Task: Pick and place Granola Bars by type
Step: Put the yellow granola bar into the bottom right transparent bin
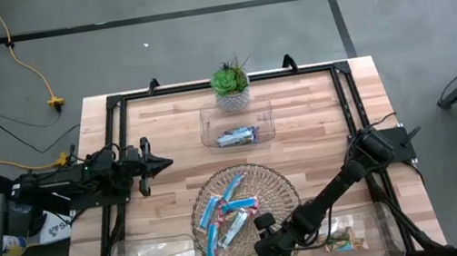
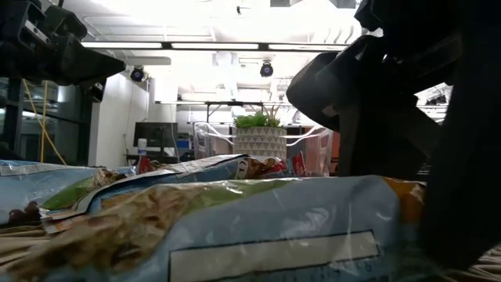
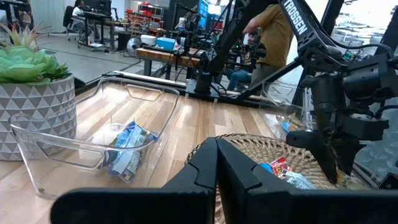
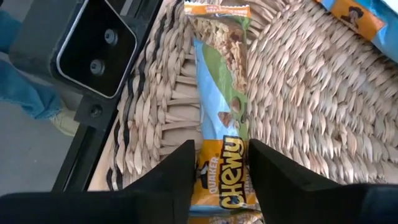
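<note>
Chewy bar (image 4: 222, 124) between right hand (image 4: 219, 163) fingers

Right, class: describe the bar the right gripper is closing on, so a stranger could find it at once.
Start at the round wicker tray in the middle of the table's near side. At its near rim, the right gripper straddles a Chewy bar, fingers either side. Its green, tan and orange wrapper sets it apart from the bright blue bars lying further in.
</note>
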{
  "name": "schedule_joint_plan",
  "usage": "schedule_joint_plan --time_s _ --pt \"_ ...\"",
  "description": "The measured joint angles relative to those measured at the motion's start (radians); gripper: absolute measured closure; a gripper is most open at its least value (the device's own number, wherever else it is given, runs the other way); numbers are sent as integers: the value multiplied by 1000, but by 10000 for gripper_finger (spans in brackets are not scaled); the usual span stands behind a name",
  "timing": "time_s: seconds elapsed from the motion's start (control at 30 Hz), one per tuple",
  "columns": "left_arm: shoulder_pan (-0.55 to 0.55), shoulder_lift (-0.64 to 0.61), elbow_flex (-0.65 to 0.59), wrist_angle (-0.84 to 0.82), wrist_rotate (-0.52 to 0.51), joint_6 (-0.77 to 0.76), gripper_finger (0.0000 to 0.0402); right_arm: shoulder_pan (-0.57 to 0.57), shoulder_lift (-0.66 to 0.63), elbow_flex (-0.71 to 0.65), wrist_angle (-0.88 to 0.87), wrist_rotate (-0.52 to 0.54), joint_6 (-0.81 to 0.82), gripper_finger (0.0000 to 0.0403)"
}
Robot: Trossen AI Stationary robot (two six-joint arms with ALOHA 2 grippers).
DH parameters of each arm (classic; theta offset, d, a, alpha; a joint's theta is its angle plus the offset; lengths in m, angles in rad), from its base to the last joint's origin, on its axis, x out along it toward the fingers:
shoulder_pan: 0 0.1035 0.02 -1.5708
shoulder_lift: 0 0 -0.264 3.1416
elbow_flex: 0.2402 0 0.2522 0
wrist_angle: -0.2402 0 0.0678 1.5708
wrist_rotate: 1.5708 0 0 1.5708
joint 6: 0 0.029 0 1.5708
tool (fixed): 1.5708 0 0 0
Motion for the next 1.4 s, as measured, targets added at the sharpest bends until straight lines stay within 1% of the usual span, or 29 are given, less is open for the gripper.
schedule_joint_plan --time_s 0.5,0.97,1.17,1.4 --pt "0 0 0 0 0 0 401 0 0 0 -12 -4 3 317" --pt "0 0 0 0 0 0 401 0 0 0 9 -4 27 324" --pt "0 0 0 0 0 0 401 0 0 0 20 -4 27 336" --pt "0 0 0 0 0 0 401 0 0 32 22 10 20 338"
